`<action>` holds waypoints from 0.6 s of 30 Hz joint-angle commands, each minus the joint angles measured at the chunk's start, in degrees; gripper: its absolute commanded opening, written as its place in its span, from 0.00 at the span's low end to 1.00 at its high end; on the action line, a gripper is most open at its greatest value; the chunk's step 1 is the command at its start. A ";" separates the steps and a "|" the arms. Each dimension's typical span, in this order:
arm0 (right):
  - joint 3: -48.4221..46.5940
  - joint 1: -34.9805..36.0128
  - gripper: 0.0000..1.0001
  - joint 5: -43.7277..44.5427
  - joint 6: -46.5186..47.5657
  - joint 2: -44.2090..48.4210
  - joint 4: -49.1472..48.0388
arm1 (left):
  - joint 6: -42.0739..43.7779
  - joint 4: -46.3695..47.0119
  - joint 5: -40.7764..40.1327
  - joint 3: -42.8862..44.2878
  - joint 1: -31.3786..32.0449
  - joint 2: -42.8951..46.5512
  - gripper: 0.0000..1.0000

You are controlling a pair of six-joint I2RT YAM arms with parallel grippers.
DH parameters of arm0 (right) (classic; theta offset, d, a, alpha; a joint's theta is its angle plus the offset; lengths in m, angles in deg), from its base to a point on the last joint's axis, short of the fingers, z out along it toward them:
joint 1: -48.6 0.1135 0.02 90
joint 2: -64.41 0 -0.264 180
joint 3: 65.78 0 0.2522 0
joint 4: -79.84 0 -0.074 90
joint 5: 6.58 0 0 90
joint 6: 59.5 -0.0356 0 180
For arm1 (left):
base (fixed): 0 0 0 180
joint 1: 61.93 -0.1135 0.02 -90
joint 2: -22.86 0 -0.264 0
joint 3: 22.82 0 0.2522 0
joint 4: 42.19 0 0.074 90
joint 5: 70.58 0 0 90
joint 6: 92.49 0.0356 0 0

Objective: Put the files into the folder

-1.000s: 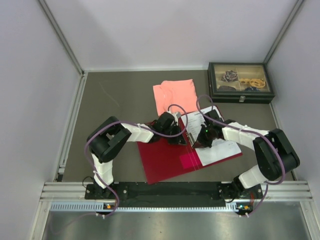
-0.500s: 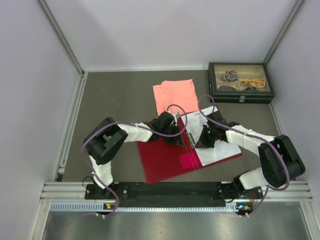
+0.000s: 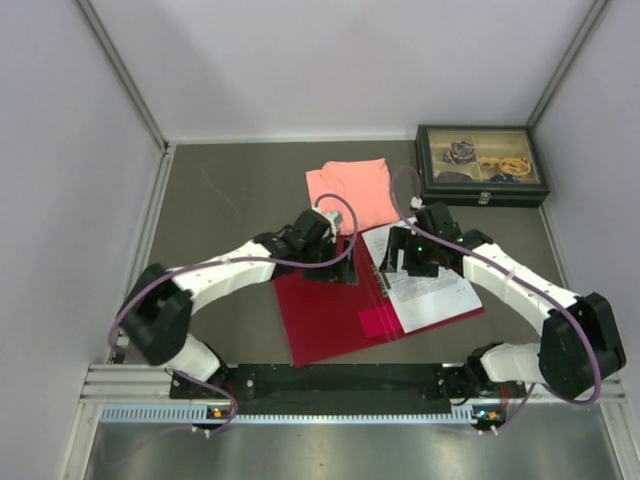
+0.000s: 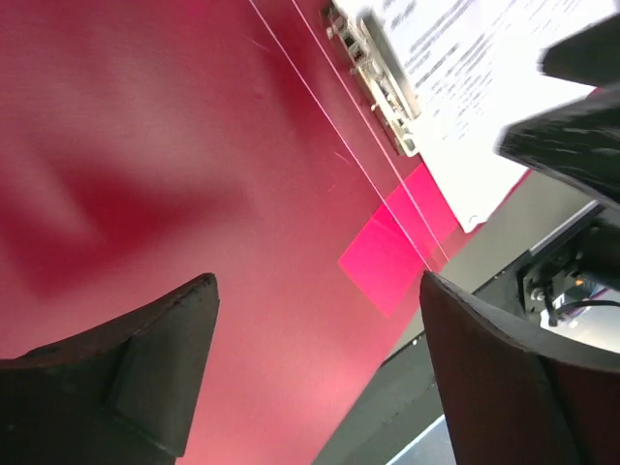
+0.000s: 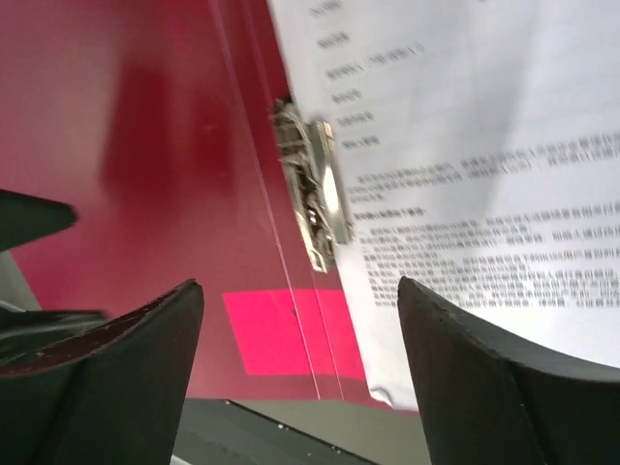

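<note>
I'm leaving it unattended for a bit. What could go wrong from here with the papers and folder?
The left tool and right tool are open and hold nothing. I cannot tell whether the clip grips the papers; if not, closing the folder could shift them. The right tool hangs over the clip and might snag it coming down.

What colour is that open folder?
Crimson red. The folder shows best in the left wrist view.

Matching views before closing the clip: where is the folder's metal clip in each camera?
Top external: metal clip, tiny, on the spine of the folder.
Left wrist: upper middle, beside the files.
Right wrist: centre.
Shared landmark: bright pink square beside the spine.
</note>
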 commanded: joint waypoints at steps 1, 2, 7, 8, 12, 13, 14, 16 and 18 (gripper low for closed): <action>-6.38 4.97 0.85 3.34 9.13 -2.92 -1.74 | 0.64 -9.31 -6.98 -4.13 -4.11 14.06 0.91; -7.70 7.42 0.88 5.61 10.53 -3.45 -2.09 | -0.06 -10.62 -7.78 -7.10 -5.08 16.10 0.92; -9.47 9.47 0.90 5.81 10.81 -9.24 -5.43 | -8.23 -15.29 -9.45 -17.93 -15.52 31.99 0.98; -9.38 9.38 0.90 4.41 10.28 -9.78 -7.26 | -9.46 -15.21 -10.24 -21.69 -16.51 34.29 0.99; -9.20 9.38 0.90 1.77 9.14 -12.06 -10.35 | -20.32 -11.88 -7.19 -30.58 -18.98 44.66 0.99; -9.20 9.38 0.90 1.33 8.79 -12.33 -10.79 | -22.63 -10.30 -5.86 -34.34 -18.89 46.08 0.99; -9.12 9.47 0.90 0.28 8.70 -12.68 -11.75 | -24.65 -4.89 -3.94 -36.21 -18.89 47.31 0.99; -8.77 9.47 0.90 -0.52 8.00 -12.86 -12.38 | -27.39 2.16 1.69 -40.94 -18.80 50.48 0.97; -8.06 9.38 0.90 -1.49 7.56 -12.51 -13.34 | -30.46 9.55 3.63 -43.25 -18.80 51.80 0.87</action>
